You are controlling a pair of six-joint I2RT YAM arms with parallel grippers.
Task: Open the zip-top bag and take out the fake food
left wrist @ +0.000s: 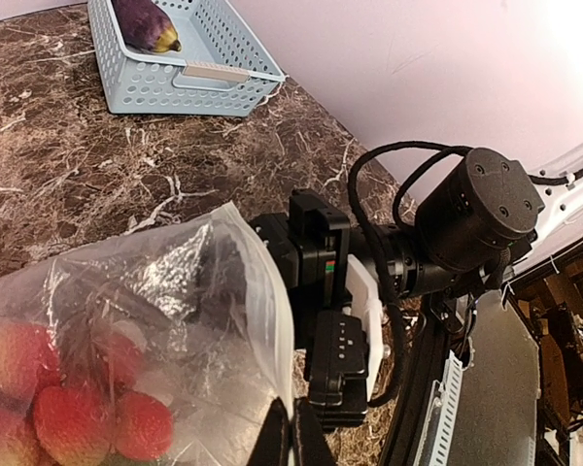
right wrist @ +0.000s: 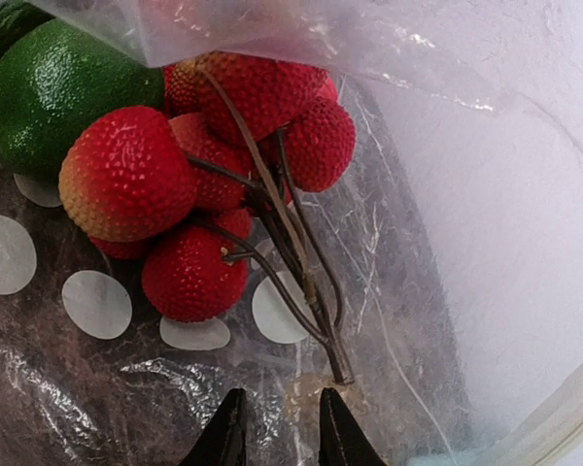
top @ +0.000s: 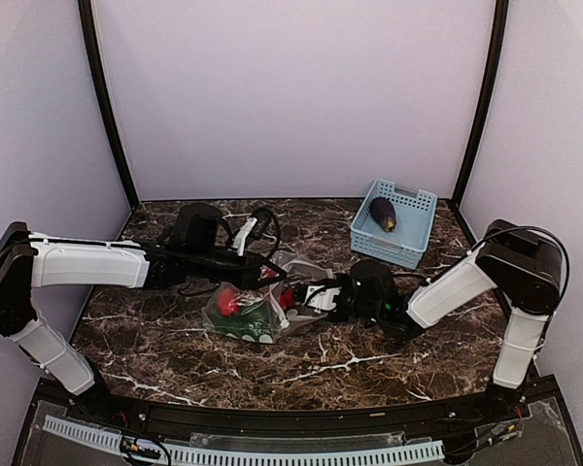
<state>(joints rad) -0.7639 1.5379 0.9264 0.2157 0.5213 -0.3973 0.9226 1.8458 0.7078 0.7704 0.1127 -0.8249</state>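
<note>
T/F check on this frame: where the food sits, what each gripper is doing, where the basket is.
1. The eggplant lies in the basket. True.
2. The red cluster lies outside the zip-top bag. False: it is inside the bag.
3. The right gripper is inside the bag, fingertips apart, just short of the cluster's stem. True.
4. The left gripper hangs open, clear of the bag. False: it is shut on the bag's edge.
5. The basket stands at the near left. False: it is at the far right.
</note>
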